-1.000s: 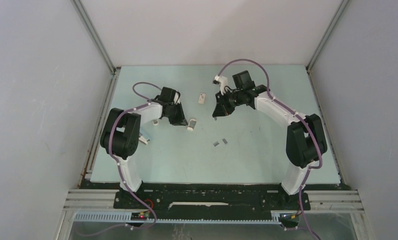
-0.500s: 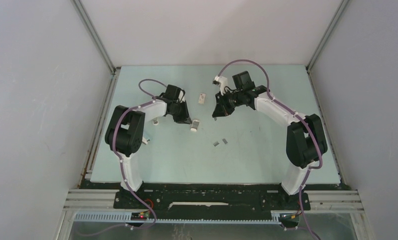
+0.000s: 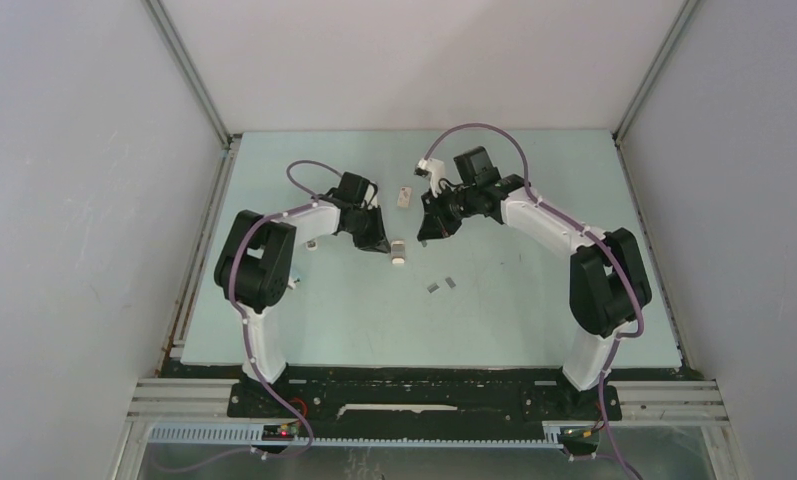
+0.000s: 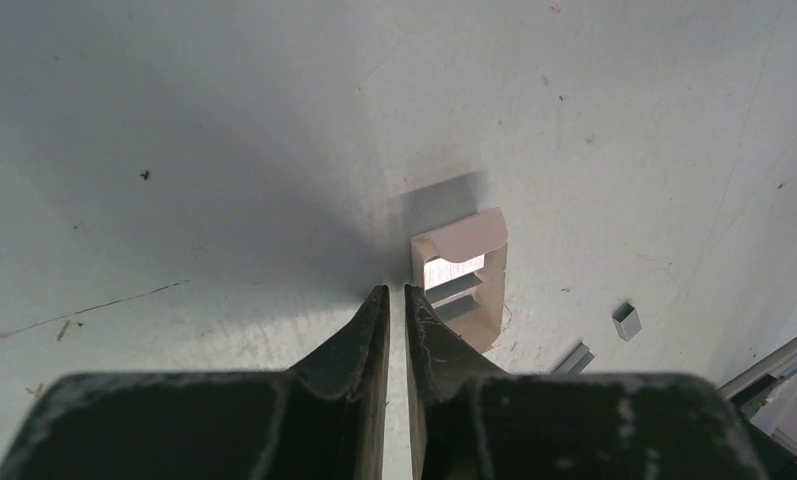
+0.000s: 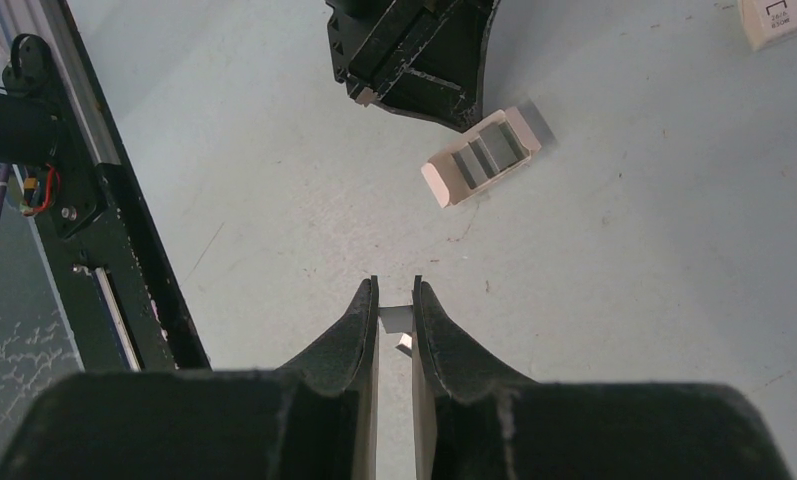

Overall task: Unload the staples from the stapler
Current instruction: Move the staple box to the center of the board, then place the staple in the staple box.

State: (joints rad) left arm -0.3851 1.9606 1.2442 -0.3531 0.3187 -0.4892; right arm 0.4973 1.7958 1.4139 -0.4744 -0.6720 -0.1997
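- From above: left hand (image 3: 378, 241) low over the table (image 3: 514, 320), in the middle of its far half, just beside the stapler (image 3: 398, 253). Touching or apart, not to be told from there.
- Left wrist view, closer: fingers (image 4: 359, 330) only a thin slit apart with nothing in it, tips right at the stapler's side. Contact still not to be told.
- In both wrist views: stapler lying open side up, grey strips in its trough.
- The staples (image 3: 433, 288) — two tiny grey pieces loose on the table, toward the near edge from the stapler and apart from it. Also in the lower right of the left wrist view.
- Right hand (image 3: 427, 228) held above the table, between the white box (image 3: 404, 196) toward the far edge and the staples toward the near edge.
- Right wrist view: jaws narrow, pale bits showing in the slit — gripped, or lying on the table beyond, cannot tell.
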